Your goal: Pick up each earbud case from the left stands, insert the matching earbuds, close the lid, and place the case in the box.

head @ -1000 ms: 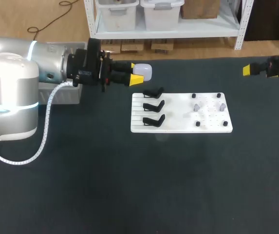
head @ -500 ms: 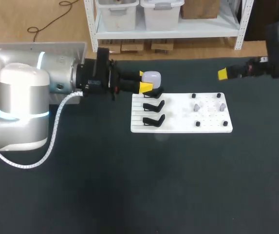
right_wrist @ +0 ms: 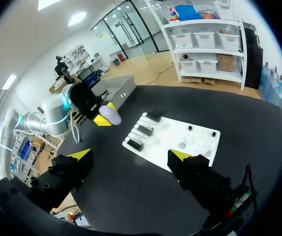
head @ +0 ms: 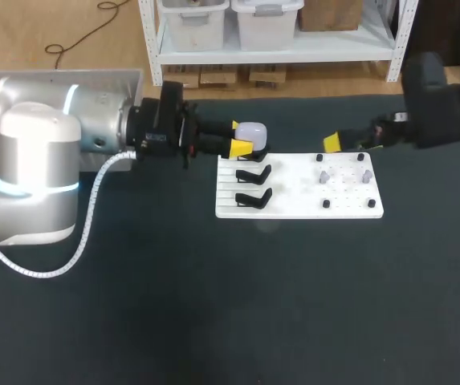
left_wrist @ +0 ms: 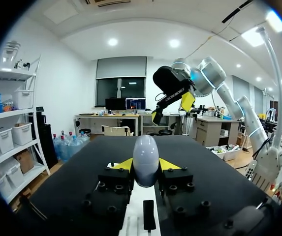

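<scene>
One earbud case (left_wrist: 145, 157) stands upright in left gripper (left_wrist: 146, 165).

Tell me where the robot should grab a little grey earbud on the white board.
Probably from straight above. The grey earbud sits small and low on the white board, with bare board around it, so the open right gripper could lower one finger on each side and pinch its sides. Its exact shape is too small to tell.
</scene>
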### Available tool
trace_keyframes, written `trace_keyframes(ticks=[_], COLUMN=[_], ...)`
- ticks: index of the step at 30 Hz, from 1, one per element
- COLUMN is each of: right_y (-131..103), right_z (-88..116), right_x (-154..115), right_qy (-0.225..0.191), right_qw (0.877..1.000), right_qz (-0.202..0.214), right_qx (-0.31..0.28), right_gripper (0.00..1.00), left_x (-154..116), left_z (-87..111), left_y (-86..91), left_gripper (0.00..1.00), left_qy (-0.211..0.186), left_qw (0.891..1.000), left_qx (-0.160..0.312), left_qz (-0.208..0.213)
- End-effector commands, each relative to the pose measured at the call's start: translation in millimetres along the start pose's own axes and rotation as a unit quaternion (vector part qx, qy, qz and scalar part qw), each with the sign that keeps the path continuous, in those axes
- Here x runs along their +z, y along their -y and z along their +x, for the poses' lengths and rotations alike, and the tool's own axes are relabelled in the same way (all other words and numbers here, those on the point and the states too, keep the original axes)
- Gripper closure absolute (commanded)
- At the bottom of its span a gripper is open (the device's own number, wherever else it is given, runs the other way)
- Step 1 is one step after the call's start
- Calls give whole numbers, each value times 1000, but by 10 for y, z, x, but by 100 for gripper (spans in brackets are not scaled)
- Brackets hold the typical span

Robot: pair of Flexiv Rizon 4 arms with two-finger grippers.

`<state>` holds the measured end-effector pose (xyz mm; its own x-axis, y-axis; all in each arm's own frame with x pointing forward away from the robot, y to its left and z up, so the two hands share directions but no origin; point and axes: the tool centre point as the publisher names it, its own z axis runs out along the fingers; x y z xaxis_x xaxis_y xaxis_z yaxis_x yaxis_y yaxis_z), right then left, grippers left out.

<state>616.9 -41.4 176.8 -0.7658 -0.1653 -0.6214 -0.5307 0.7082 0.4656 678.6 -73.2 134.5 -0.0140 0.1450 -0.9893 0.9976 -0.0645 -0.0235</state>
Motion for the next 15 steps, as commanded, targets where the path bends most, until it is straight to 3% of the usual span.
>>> trace_keyframes(ticks=[1,15], right_y=[-86,-401], right_z=[-10,-86], right_x=[128,492], right_qy=[-14,-38], right_qw=[1000,997], right_qz=[-3,31], right_qx=[-15,-65], right_gripper=[0,0], left_x=[4,4], left_z=[20,20], left_y=[-63,-63], left_gripper=[100,100], left_qy=[1,1], left_qw=[1000,1000], left_qx=[1,1], left_qz=[15,15])
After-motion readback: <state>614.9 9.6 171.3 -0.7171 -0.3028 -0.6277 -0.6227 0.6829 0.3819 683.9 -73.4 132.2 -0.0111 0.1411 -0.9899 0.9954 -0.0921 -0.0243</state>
